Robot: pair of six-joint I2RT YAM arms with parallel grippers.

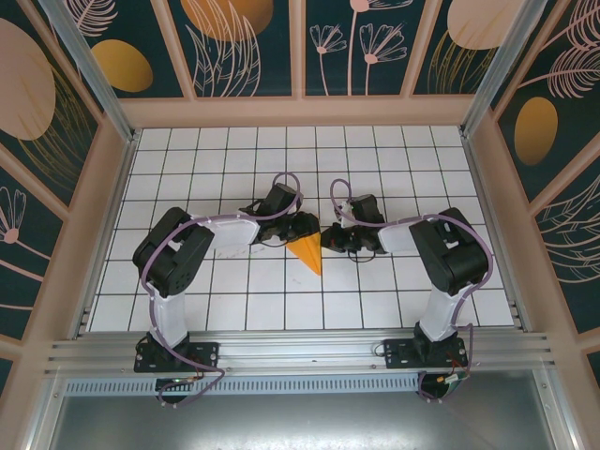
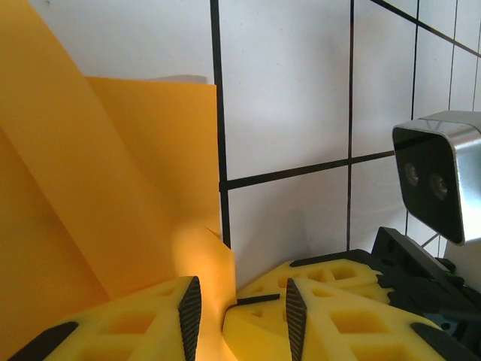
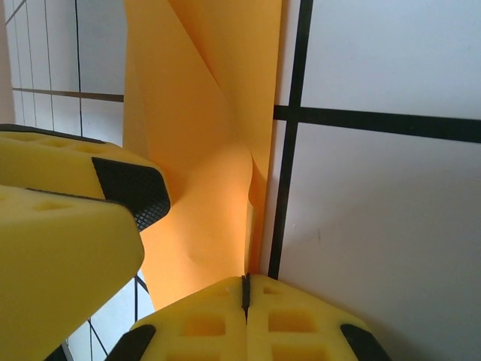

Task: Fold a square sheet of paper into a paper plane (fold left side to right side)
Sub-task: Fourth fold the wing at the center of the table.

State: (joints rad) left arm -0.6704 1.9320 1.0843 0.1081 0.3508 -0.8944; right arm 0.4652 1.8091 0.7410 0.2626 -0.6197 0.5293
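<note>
The square sheet of paper [image 1: 307, 255] is bright orange and lies mid-table, folded to a point aimed at the near edge. In the left wrist view the paper [image 2: 113, 188] shows layered folds, and one flap rises between my fingers. My left gripper [image 2: 240, 312] [image 1: 305, 228] stands open, its pads either side of that flap and of the right gripper's tips. My right gripper [image 3: 246, 289] [image 1: 328, 239] is shut, its tips resting on the paper [image 3: 203, 113] near its right edge. Whether paper is pinched in the seam I cannot tell.
White table [image 1: 422, 169] with a black grid, walled by patterned panels [image 1: 244, 47]. Both arms reach in from the near rail [image 1: 300, 352] and meet at the middle. A left finger [image 3: 75, 226] crowds the right wrist view; the right wrist's camera [image 2: 436, 177] sits close on the left gripper's right.
</note>
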